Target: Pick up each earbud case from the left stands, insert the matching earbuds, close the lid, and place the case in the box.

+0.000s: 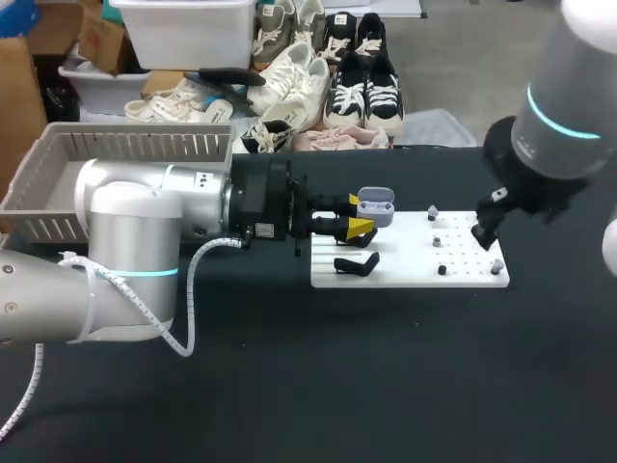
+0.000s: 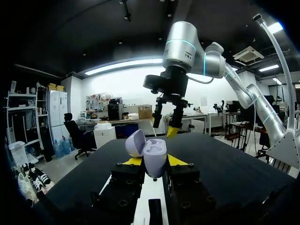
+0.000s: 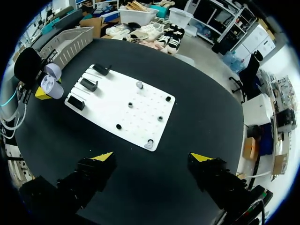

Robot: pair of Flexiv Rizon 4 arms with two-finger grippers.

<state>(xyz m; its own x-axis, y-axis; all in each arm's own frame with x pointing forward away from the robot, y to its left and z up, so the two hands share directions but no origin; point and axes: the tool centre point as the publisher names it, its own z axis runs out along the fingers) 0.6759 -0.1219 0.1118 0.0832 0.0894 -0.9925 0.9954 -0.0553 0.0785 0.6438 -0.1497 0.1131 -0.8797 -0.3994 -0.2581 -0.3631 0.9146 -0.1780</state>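
**The open case is waiting in the left pincer**

I am thinking the case could slip. The left pincer (image 1: 359, 214) is pinching the earbud case (image 1: 375, 206) by its lower half only, and the lid (image 2: 135, 142) is standing open. If an earbud (image 3: 149, 145) is being pushed in too hard or off to one side, the case may be tipping or sliding out from between the yellow tips. The earbuds are also very small. The right pincer (image 3: 152, 156) is hanging with its fingers spread wide and is holding nothing. It may be knocking a bud off the white board (image 1: 405, 275), or grabbing one that is not matching.

In the head view, the case is sitting a little toward 12 o'clock from the middle of the table. It is between the left pincer's two tips, and both tips are touching it. It is hanging by the board's 11 o'clock corner. One small grey earbud is lying on the board just below the right pincer, at 3 o'clock from the case. The box (image 1: 145, 145) is waiting at 10 o'clock, well apart from the case.
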